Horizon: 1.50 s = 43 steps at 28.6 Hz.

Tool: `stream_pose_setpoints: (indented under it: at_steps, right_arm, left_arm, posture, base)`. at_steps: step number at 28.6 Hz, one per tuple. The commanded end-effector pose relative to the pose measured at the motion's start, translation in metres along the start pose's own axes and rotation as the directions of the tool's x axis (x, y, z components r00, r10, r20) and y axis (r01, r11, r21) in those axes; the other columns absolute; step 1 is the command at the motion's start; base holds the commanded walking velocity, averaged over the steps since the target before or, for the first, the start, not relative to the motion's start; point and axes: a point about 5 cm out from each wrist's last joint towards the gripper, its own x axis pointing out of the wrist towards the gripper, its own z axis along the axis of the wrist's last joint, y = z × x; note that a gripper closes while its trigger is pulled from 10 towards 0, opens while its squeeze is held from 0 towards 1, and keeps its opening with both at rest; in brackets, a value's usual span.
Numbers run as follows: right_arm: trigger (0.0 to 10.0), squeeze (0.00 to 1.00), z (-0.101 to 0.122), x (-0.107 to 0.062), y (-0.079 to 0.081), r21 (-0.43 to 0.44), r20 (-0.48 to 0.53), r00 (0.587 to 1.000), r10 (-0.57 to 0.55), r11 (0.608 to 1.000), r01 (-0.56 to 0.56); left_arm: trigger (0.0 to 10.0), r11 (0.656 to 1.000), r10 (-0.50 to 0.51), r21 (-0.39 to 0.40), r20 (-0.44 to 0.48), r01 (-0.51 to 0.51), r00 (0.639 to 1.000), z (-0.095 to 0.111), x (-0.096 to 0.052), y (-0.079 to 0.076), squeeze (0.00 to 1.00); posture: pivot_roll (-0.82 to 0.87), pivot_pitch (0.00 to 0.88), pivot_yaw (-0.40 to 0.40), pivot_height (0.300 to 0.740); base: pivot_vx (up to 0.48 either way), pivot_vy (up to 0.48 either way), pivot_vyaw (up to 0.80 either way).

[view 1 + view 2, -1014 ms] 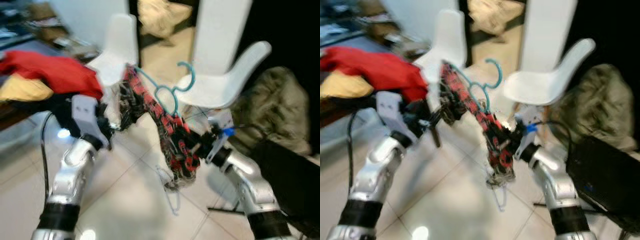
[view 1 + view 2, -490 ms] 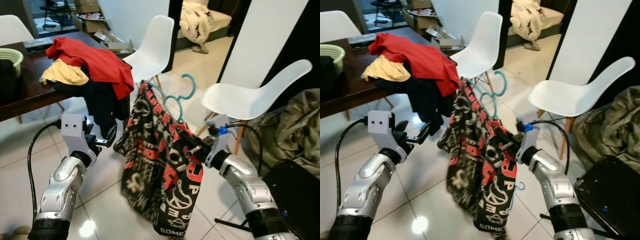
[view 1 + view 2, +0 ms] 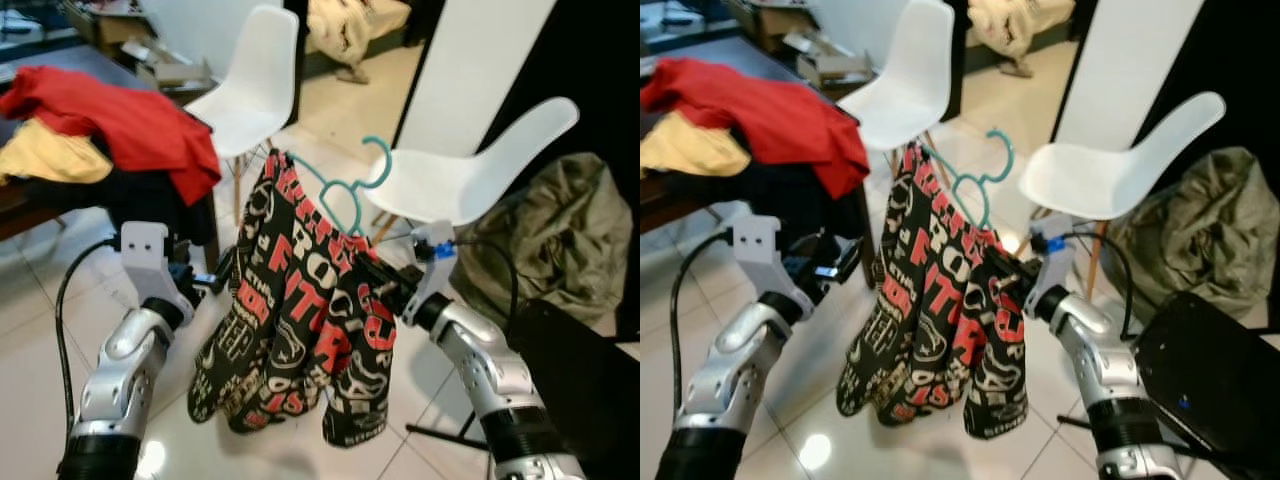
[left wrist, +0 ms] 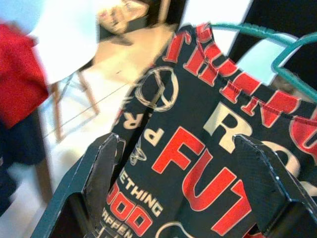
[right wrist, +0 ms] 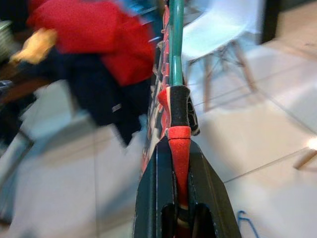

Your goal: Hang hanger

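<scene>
On teal hanger (image 3: 350, 185), black-red printed garment (image 3: 300, 320) drapes.

We see two white chairs (image 3: 250, 85) (image 3: 470, 175) on the pale tiled floor (image 3: 30, 370), a dark table (image 3: 15, 200) to our left heaped with red (image 3: 120, 115), yellow (image 3: 45, 160) and dark clothes, and an olive bag (image 3: 545, 235) slumped beside a black case (image 3: 1215, 385) at right.

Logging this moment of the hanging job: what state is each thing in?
Teal plastic hanger: carrying the shorts, held up, not hung.
Black shorts with red and white print: draped on the hanger.
Right gripper: shut on hanger and shorts.
Left gripper: open beside the shorts.
Red garment: heaped on the table.
</scene>
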Motion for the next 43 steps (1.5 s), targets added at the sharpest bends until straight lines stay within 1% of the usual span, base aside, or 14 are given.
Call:
stream_pose_setpoints:
  at_steps: [1,5,11,18,19,20,22,23,24,25,28,31,34,43]
  right_arm:
    - [10.0,0.0,0.009,-0.002,-0.007,0.0,0.039,0.999,-0.027,1.0,0.027]
    - [10.0,0.0,0.01,-0.002,-0.006,-0.001,0.043,0.999,-0.02,1.0,0.02]
    - [10.0,0.0,0.01,-0.001,-0.007,0.013,0.046,0.999,-0.022,1.0,0.021]
    - [10.0,0.0,0.017,-0.003,-0.006,-0.009,0.11,0.994,-0.019,1.0,0.021]
    - [10.0,0.0,0.018,-0.004,-0.005,-0.016,0.115,0.993,-0.017,1.0,0.019]
    - [10.0,0.0,0.018,-0.004,-0.005,-0.016,0.115,0.993,-0.017,1.0,0.019]
    - [10.0,0.0,0.018,-0.004,-0.004,-0.025,0.119,0.993,-0.009,1.0,0.012]
    - [10.0,0.0,0.018,-0.004,-0.004,-0.025,0.119,0.993,-0.009,1.0,0.012]
    - [10.0,0.0,0.018,-0.004,-0.003,-0.026,0.122,0.993,-0.006,1.0,0.009]
    - [10.0,0.0,0.018,-0.004,-0.003,-0.026,0.122,0.993,-0.006,1.0,0.009]
    - [10.0,0.0,0.018,-0.004,-0.002,-0.025,0.131,0.991,0.002,1.0,0.001]
    - [10.0,0.0,0.018,-0.004,0.0,-0.024,0.135,0.991,0.008,1.0,-0.005]
    - [10.0,0.0,0.017,-0.004,0.001,-0.02,0.141,0.99,0.015,1.0,-0.013]
    - [10.0,0.0,0.017,-0.004,0.001,-0.015,0.147,0.989,0.023,1.0,-0.021]
  left_arm:
    - [10.0,0.999,-0.035,-0.007,-0.008,0.035,0.999,-0.001,0.0,-0.006,0.0]
    - [10.0,1.0,-0.03,-0.007,-0.004,0.03,1.0,0.001,-0.001,-0.005,0.0]
    - [10.0,0.999,-0.049,0.009,0.008,0.049,0.999,0.005,0.0,-0.008,0.0]
    - [10.0,0.997,-0.079,-0.002,0.086,0.08,0.993,0.025,0.009,-0.017,0.0]
    - [10.0,0.995,-0.095,-0.002,0.112,0.095,0.989,0.033,0.012,-0.02,0.0]
    - [10.0,0.995,-0.095,-0.002,0.112,0.095,0.989,0.033,0.012,-0.02,0.0]
    - [10.0,0.991,-0.135,0.018,0.175,0.134,0.975,0.054,0.02,-0.029,0.0]
    - [10.0,0.991,-0.135,0.018,0.175,0.134,0.975,0.054,0.02,-0.029,0.0]
    - [10.0,0.988,-0.151,0.037,0.204,0.147,0.967,0.065,0.023,-0.033,0.0]
    - [10.0,0.988,-0.151,0.037,0.204,0.147,0.967,0.065,0.023,-0.033,0.0]
    - [10.0,0.987,-0.159,0.074,0.251,0.145,0.955,0.085,0.026,-0.037,0.0]
    - [10.0,0.986,-0.155,0.099,0.269,0.133,0.95,0.094,0.027,-0.037,0.0]
    - [10.0,0.986,-0.148,0.116,0.278,0.12,0.949,0.1,0.027,-0.038,0.0]
    - [10.0,0.987,-0.129,0.131,0.263,0.097,0.956,0.1,0.026,-0.038,0.0]
  posture:
    - [0.03,0.114,-0.085,0.74]
    - [0.03,0.111,-0.09,0.74]
    - [0.02,0.104,-0.09,0.74]
    - [0.01,0.099,-0.08,0.74]
    - [0.01,0.099,-0.075,0.74]
    - [0.01,0.099,-0.075,0.74]
    - [0.01,0.095,-0.07,0.74]
    - [0.01,0.095,-0.07,0.74]
    - [0.01,0.095,-0.068,0.74]
    - [0.01,0.095,-0.068,0.74]
    - [0.01,0.091,-0.064,0.74]
    - [0.02,0.089,-0.063,0.74]
    - [0.02,0.088,-0.061,0.74]
    - [0.02,0.079,-0.056,0.74]
  base:
    - [0.469,0.0,0.0]
    - [0.477,0.0,0.0]
    - [0.48,0.0,-0.67]
    - [0.48,0.0,0.0]
    - [0.48,0.0,0.69]
    - [0.48,0.0,0.69]
    - [0.48,0.0,0.8]
    - [0.48,0.0,0.8]
    - [0.48,0.0,0.8]
    - [0.48,0.0,0.8]
    - [0.48,0.0,0.8]
    - [0.48,0.0,0.8]
    - [0.48,0.0,0.8]
    - [0.48,0.0,0.8]
